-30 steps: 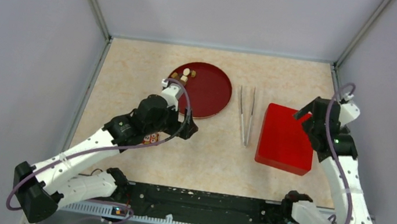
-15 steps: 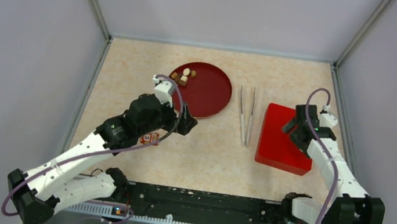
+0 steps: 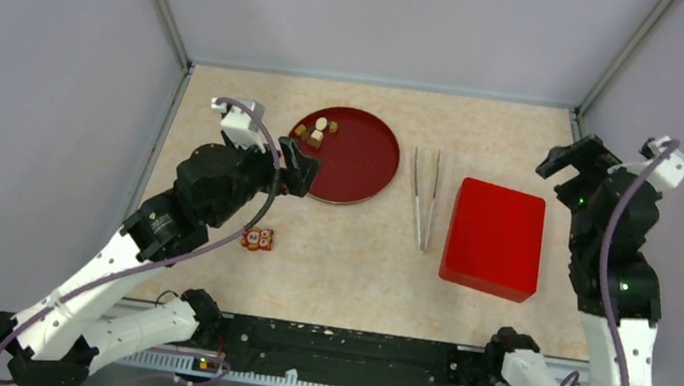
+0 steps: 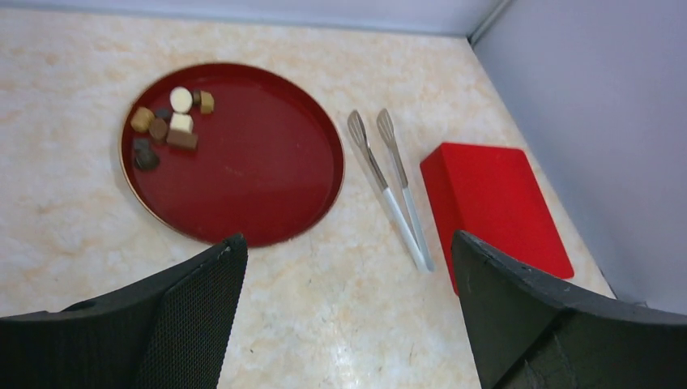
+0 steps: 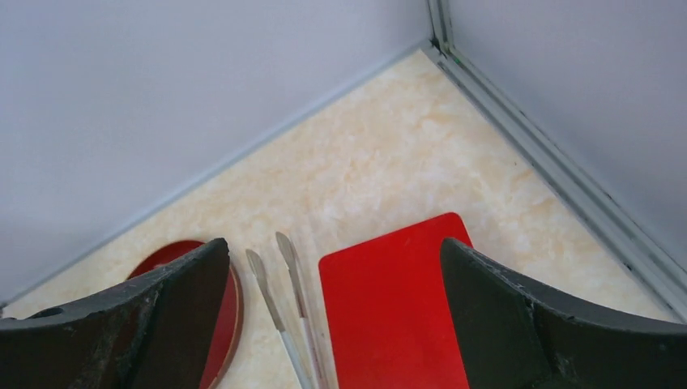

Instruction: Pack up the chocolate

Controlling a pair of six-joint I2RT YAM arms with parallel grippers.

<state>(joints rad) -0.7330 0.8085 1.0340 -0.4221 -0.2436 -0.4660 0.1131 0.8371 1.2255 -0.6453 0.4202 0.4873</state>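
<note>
The chocolate (image 3: 316, 131) sits bunched at the far-left edge of the round red plate (image 3: 363, 161) — nothing touching it. The left end effector (image 4: 348, 243) hangs just beside the plate, jaws wide. The right end effector (image 5: 334, 245) — equally wide, empty — hovers near the red box (image 3: 495, 237).

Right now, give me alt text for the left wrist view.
Chocolates cluster at the upper-left of a round red tray; tongs and a red box lie to its right. The open left gripper frames the bottom edge.

Dark-red plate (image 3: 363, 161); brown, tan, white chocolate (image 4: 180, 123); bright red box (image 3: 495, 237).
</note>
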